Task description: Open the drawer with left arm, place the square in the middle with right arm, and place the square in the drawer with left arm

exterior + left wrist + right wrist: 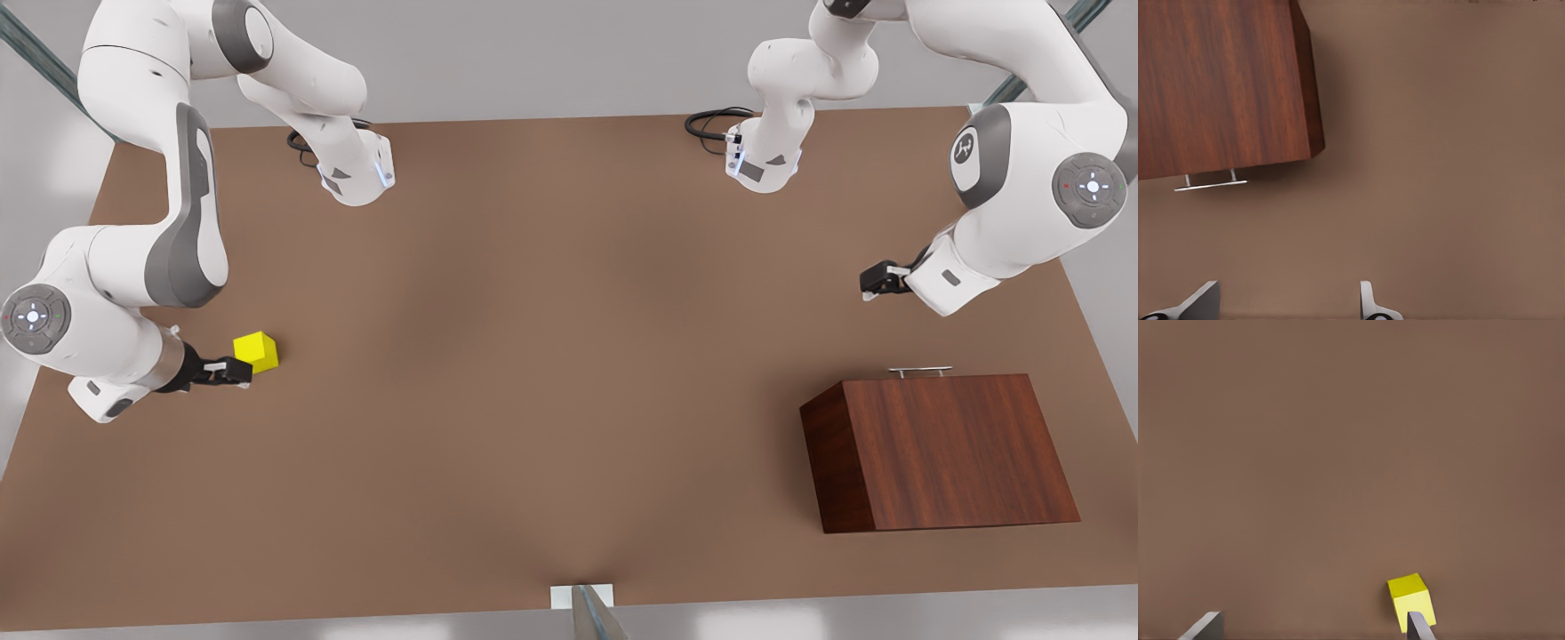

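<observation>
Here the right gripper (242,371) sits at the table's (533,356) 9 o'clock side, its released jaws just beside the square (256,350). The left gripper (876,283), fingers (1368,300) spread, hovers at 3 o'clock, near the closed drawer's handle (919,371) on the cabinet (942,453).

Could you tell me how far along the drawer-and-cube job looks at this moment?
Nothing looks finished. The drawer sits flush in the cabinet, its handle ungripped. In hand: the left pincer hovers open, away from the handle; the right pincer is open beside the square, which rests on the table near the front view's left edge. Left: opening, moving the square to the middle, then into the drawer.
</observation>
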Controlling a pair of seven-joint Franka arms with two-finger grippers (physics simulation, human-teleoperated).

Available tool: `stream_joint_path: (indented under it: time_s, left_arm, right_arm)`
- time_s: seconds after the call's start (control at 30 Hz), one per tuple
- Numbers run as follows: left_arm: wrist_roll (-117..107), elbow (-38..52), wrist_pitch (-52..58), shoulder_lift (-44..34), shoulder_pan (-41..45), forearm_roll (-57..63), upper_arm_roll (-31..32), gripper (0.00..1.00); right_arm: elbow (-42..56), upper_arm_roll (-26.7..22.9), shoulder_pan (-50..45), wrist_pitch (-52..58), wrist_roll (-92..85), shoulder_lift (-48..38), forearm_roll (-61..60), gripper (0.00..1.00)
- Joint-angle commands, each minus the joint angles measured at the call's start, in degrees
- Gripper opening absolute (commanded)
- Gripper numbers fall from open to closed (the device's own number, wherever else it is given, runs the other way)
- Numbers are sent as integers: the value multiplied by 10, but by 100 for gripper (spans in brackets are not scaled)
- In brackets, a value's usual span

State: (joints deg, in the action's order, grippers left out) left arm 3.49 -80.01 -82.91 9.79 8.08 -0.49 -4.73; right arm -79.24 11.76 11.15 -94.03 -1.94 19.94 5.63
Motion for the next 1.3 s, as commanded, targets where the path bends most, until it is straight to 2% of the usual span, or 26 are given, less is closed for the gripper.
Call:
stream_joint_path:
  time_s: [0.0, 0.07, 0.13, 0.2, 0.27, 0.33, 0.47, 0.6, 0.73, 0.83, 1.1, 1.27]
  left_arm:
    - [-39, 0, -4, 0, 0, 1, 0, 100]
    - [-11, -1, -9, 4, -1, 1, 2, 100]
    - [294, -29, -49, -3, -4, 52, 3, 100]
    - [592, -141, -181, -43, -6, 106, 3, 100]
    - [837, -229, -312, -56, -40, 106, -1, 100]
    - [891, -353, -464, -104, -43, 107, -5, 100]
    - [1034, -460, -666, -108, -67, 106, -44, 100]
    - [1210, -480, -692, -95, -95, 102, -48, 100]
    - [1278, -479, -704, -55, -95, 103, -44, 100]
    - [1362, -480, -704, -55, -93, 102, -43, 100]
    - [1403, -487, -704, -58, -90, 99, -41, 100]
    - [1403, -539, -742, -85, -91, 66, -80, 100]
  right_arm:
    - [0, 0, 0, 4, -32, -1, 0, 100]
    - [1, 0, 6, 3, -32, 2, -6, 100]
    - [-6, 0, 4, 4, -32, 8, -6, 100]
    - [-5, 0, 4, 5, -21, 19, -2, 100]
    - [-49, 1, 1, 25, -19, 19, 0, 100]
    - [-58, 0, 9, 19, -15, 20, -1, 100]
    - [-188, 1, 55, -107, -24, 13, -1, 100]
    - [-277, 2, 106, -243, -137, 17, -3, 100]
    - [-278, 2, 114, -278, -230, 20, -4, 100]
    - [-275, 2, 113, -279, -267, 20, -4, 100]
    - [-271, 3, 106, -271, -301, 19, -4, 100]
    - [-271, 10, 119, -260, -330, 18, -1, 100]
